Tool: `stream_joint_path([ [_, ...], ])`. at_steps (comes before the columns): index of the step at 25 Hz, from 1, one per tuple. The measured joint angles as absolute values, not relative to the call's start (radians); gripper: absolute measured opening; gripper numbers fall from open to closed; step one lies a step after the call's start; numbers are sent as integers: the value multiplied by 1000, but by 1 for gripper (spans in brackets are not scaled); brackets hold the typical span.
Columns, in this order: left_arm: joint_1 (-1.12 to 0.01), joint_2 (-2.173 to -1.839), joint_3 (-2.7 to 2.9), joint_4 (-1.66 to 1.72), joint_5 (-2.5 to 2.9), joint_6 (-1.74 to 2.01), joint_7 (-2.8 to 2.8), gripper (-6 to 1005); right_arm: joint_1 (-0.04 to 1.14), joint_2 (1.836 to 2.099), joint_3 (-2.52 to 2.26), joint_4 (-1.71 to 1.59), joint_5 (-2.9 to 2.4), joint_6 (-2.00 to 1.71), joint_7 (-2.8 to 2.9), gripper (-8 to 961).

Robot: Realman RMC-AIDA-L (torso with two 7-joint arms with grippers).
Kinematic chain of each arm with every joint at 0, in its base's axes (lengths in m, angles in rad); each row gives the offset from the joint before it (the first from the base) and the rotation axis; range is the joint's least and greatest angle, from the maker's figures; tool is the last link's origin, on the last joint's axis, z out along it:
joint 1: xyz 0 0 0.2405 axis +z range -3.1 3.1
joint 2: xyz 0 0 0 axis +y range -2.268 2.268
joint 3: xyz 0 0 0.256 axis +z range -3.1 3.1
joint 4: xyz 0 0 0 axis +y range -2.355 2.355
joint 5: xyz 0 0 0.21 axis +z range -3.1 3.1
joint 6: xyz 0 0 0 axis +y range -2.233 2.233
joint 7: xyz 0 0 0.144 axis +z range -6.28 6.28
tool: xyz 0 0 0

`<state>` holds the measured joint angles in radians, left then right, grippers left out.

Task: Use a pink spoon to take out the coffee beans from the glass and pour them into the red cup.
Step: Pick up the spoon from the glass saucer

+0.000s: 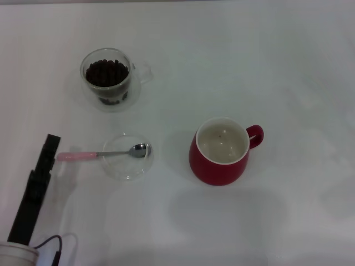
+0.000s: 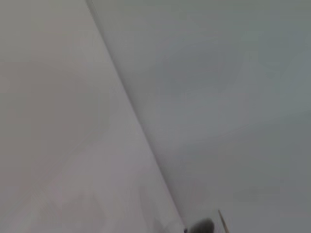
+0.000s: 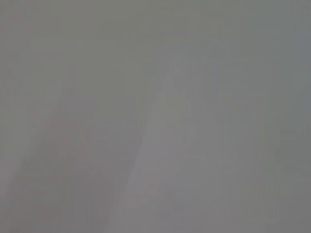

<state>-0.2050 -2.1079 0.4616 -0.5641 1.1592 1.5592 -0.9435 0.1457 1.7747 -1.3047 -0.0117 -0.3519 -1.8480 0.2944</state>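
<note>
Pink spoon (image 1: 105, 153): lies level across a shallow clear glass dish (image 1: 127, 169), metal bowl over the dish, pink handle jutting off the rim toward the left gripper (image 1: 49, 149). Left gripper: dark, long, its tip just beside the handle's end; whether its fingers are parted or closed, I cannot tell. Glass (image 1: 107, 80): upright, farther back, holding coffee beans (image 1: 107, 72). Red cup (image 1: 221, 151): upright, to the right of the dish, handle pointing right, one dark speck inside. All stand on the white worktop (image 1: 277, 66). Right gripper: out of sight.
</note>
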Motion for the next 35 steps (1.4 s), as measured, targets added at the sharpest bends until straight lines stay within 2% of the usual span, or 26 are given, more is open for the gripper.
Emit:
stream_joint_path([
  [15, -268, -2106, 461, -558, 1213, 1483, -952, 876, 131, 1788, -1269, -14, -351, -1848, 295, 623],
  [31, -268, -2108, 456, -580, 1255, 1475, -908, 874, 118, 1792, -1235, -12, -351, -1839, 295, 623],
  [35, -265, -2108, 456, -580, 1255, 1467, -911, 837, 118, 1792, -1235, -13, -351, -1839, 295, 623],
])
